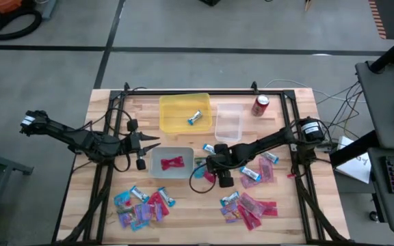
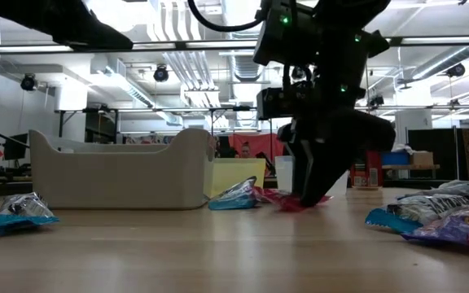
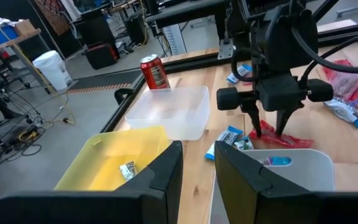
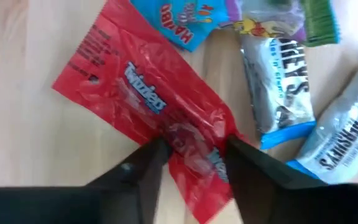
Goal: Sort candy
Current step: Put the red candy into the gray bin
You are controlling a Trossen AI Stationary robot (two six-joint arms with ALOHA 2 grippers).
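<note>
A red candy packet (image 4: 135,93) lies flat on the wooden table just right of the grey bin (image 1: 154,164). My right gripper (image 4: 194,155) points steeply down over it and is closing on it. The grey bin holds another red packet (image 1: 172,162). A blue-and-silver bar (image 1: 195,117) lies in the yellow bin (image 1: 176,109). More candy lies in loose heaps near the front left (image 1: 142,205) and front right (image 1: 248,206). My left gripper (image 1: 157,141) hangs above the table left of the grey bin, open, with nothing between its fingers. My right gripper is closing its two fingers around the red packet across its width, close to one end (image 4: 191,140). They come from above, slanting steeply down. The wrapper is wrinkled between them. The packet still lies on the table (image 2: 300,201).
A clear bin (image 1: 228,123) and a red soda can (image 1: 260,104) stand at the far right. Blue-and-silver bars (image 4: 278,81) lie right beside the packet at my right gripper, and more candy (image 1: 262,167) lies to the right. A black frame (image 1: 299,123) borders the table.
</note>
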